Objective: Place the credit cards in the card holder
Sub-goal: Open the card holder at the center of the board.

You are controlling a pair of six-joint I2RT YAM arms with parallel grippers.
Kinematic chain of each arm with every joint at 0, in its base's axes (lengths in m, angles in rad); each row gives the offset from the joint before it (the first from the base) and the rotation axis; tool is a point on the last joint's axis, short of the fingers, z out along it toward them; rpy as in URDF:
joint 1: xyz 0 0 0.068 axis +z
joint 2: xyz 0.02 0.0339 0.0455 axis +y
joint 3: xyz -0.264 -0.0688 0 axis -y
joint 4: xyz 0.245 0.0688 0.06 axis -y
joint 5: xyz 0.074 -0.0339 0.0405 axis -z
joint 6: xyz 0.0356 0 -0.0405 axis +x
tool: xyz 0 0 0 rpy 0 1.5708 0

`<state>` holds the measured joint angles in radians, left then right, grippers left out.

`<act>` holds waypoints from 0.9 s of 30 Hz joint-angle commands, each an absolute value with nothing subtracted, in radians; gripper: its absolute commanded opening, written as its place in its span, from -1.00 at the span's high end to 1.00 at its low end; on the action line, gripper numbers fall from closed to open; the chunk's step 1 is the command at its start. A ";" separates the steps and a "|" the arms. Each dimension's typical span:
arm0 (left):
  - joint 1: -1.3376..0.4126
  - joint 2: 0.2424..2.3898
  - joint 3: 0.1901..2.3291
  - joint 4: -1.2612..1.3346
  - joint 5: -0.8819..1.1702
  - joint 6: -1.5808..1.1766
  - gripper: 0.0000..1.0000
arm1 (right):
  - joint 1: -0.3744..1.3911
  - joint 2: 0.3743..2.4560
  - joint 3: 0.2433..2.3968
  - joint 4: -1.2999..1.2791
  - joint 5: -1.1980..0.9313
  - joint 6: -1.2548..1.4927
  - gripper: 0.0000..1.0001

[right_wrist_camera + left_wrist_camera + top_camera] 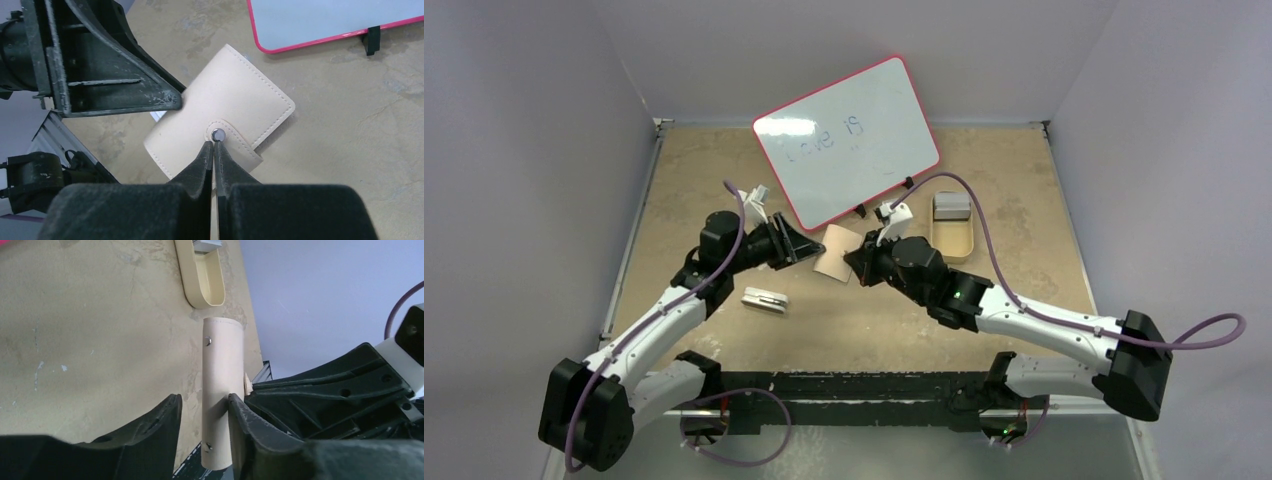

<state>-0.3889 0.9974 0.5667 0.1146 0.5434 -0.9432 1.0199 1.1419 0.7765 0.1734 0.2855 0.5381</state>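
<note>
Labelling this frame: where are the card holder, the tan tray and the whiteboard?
card holder (235,95), right wrist view, front face.
tan tray (952,244), top view, bare floor.
whiteboard (849,140), top view, writing surface.

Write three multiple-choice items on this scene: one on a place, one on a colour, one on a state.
1. Where is the card holder? A in the tray; B between the left gripper and right gripper; C off the table.
2. What colour is the whiteboard frame? A green; B red-pink; C black.
3. How do the right gripper's jaws stand? A shut; B wide open; C out of view.

Answers: 1 B, both grippers' tips meet it from either side. 2 B, the rim shows red-pink in the top view. 3 A, the tips press together at the snap button.
</note>
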 commanded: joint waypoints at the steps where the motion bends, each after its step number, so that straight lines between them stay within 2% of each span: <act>1: -0.396 1.022 0.545 0.212 0.553 -0.976 0.40 | 1.019 1.107 0.798 0.251 0.290 0.522 1.00; 2: -0.396 1.023 0.538 0.229 0.555 -0.988 0.56 | 1.019 1.102 0.798 0.247 0.292 0.527 1.00; 4: -0.397 1.026 0.537 0.230 0.553 -0.983 1.00 | 1.019 1.085 0.795 0.229 0.293 0.544 1.00; 10: -0.396 1.022 0.550 0.152 0.509 -0.931 1.00 | 1.017 0.979 0.748 0.200 0.341 0.571 1.00; 17: -0.396 1.035 0.520 0.223 0.519 -0.968 1.00 | 1.017 0.915 0.688 0.224 0.320 0.579 1.00; 18: -0.397 1.029 0.531 0.223 0.525 -0.976 0.85 | 1.017 0.918 0.685 0.221 0.316 0.567 1.00; 21: -0.397 0.982 0.545 0.296 0.558 -1.053 0.12 | 1.017 0.928 0.684 0.213 0.297 0.554 1.00; 22: -0.396 0.965 0.548 0.326 0.566 -1.079 -0.06 | 1.017 0.931 0.685 0.217 0.289 0.554 1.00; 24: -0.397 0.943 0.551 0.374 0.574 -1.124 -0.34 | 1.017 0.938 0.686 0.230 0.282 0.559 1.00; 27: -0.403 0.942 0.547 0.396 0.576 -1.143 -0.54 | 1.018 0.947 0.686 0.254 0.281 0.561 1.00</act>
<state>-0.3943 0.9653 0.5213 0.2642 0.5465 -1.0801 1.0199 0.9470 0.6788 0.1658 0.2924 0.5709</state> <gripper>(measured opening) 0.730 0.005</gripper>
